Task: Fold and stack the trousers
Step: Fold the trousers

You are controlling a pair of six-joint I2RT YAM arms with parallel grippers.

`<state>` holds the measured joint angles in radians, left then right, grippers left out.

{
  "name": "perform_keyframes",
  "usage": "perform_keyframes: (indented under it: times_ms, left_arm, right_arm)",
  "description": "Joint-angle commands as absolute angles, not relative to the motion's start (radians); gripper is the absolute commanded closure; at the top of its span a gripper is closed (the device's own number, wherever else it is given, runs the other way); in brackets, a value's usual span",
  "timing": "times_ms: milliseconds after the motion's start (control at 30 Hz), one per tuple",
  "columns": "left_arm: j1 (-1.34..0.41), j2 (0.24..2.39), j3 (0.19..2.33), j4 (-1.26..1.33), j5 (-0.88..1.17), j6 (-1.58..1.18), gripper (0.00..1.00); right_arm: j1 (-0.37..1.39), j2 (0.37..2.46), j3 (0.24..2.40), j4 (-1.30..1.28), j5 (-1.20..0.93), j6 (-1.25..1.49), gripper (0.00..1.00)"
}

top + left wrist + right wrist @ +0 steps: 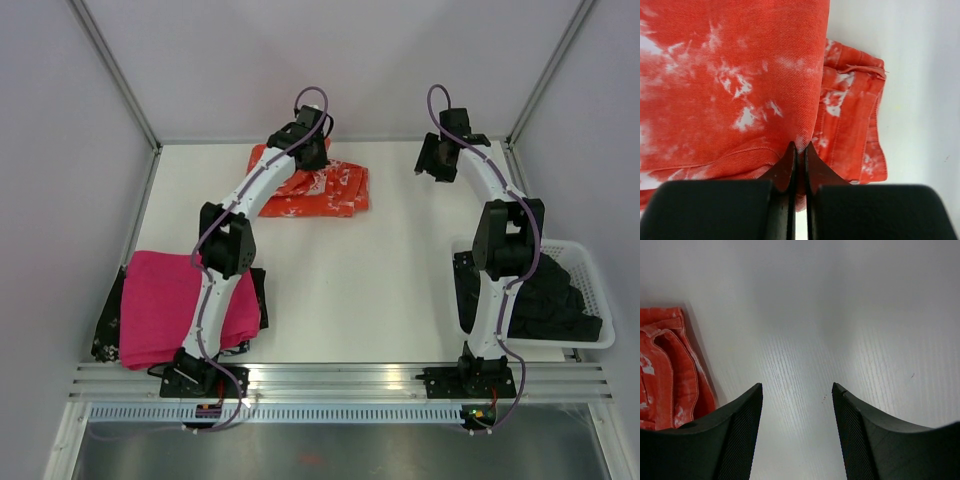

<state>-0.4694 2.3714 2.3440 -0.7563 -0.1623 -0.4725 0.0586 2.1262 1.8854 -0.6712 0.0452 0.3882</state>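
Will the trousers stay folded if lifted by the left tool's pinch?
Probably not: the trousers lie in loose, uneven layers, so they would likely drape open. The coarse weave looks grippy; slipping from the left tool seems unlikely.

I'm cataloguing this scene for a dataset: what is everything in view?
trousers: one, orange-red with white blotches, folded, far centre-left
cloth: one, magenta-pink, folded, near left
dark garment: one, black, under the cloth
basket: one, white, near right
dark clothes: count unclear, black, in the basket
table: one, white
left arm: white and black, jaws shut on the trousers
right arm: white and black, jaws open above the table
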Motion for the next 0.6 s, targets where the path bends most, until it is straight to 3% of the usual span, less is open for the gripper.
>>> perform_keyframes:
  times_ms: [0,467,500,567]
  left_arm:
    - [-0.495,2.405,2.37,-0.62,-0.097,-0.643,0.98]
    - [-0.607,2.416,2.424,-0.581,-0.089,-0.695,0.98]
    - [-0.609,2.404,2.415,-0.572,-0.092,-0.692,0.98]
    - [-0.612,2.367,2.372,-0.563,-0.092,-0.692,0.98]
  right_arm:
    - [0.06,2.091,1.864,-0.638,0.006,0.379,0.36]
    - [0.06,2.092,1.781,-0.583,-0.064,0.388,0.36]
    - [0.06,2.091,1.763,-0.562,-0.084,0.388,0.37]
    - [0.06,2.088,1.685,-0.45,-0.158,0.419,0.51]
